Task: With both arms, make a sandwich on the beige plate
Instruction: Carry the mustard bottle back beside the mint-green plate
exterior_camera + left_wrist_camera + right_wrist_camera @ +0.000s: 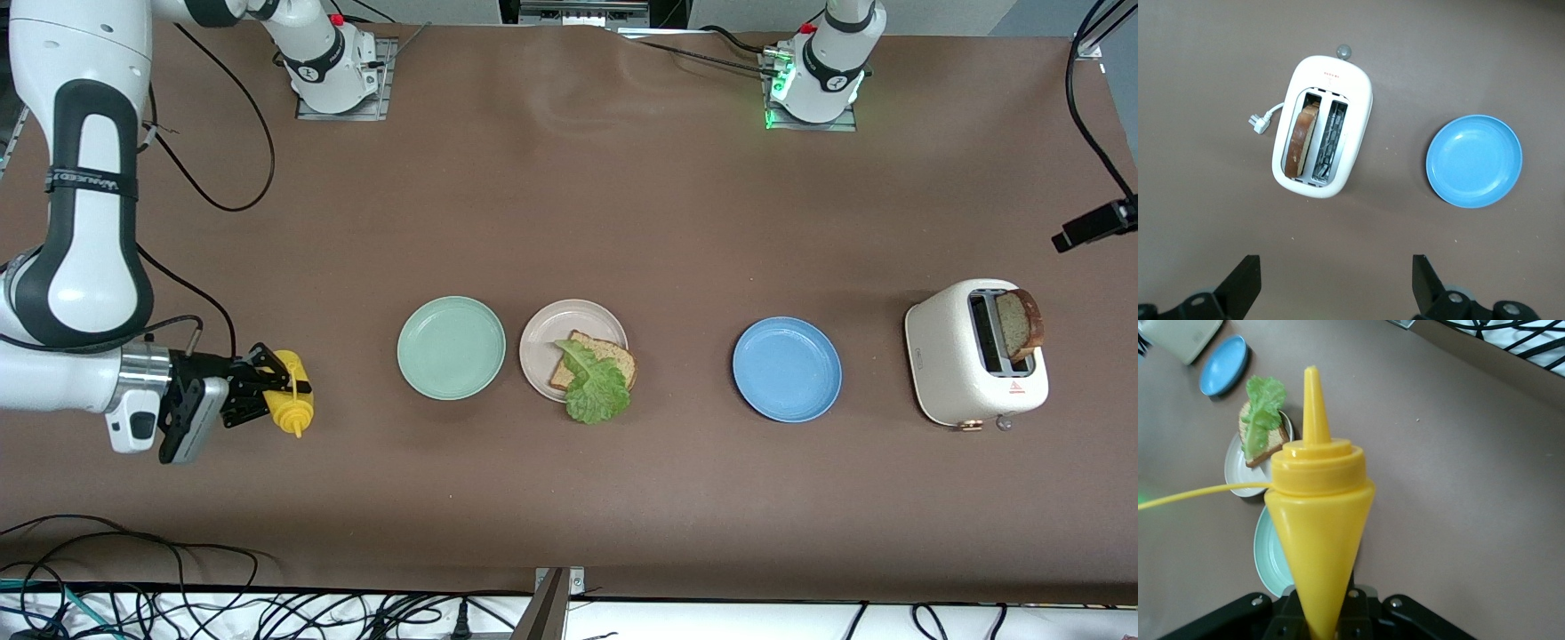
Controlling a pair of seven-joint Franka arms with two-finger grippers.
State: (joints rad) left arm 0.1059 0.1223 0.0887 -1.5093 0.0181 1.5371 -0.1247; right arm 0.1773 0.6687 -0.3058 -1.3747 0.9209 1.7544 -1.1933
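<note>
The beige plate [551, 333] lies mid-table and carries one brown bread slice [613, 356]. A ruffled lettuce leaf [594, 387] lies on the slice and hangs over the plate's rim. In the right wrist view the plate [1238, 470], slice [1275, 440] and lettuce [1261, 413] also show. A second bread slice [1020, 324] stands in the toaster's slot. My right gripper [267, 384] is over the right arm's end of the table, shut on a yellow squeeze bottle [291, 391]. My left gripper [1335, 267] hangs open and empty, high above the toaster [1351, 100] and its slice [1301, 140].
A mint-green plate [451, 348] lies beside the beige plate toward the right arm's end. A blue plate [787, 369] lies between the beige plate and the cream toaster [975, 391]. The toaster's plug [1260, 121] lies loose on the brown table. Cables run along the table's near edge.
</note>
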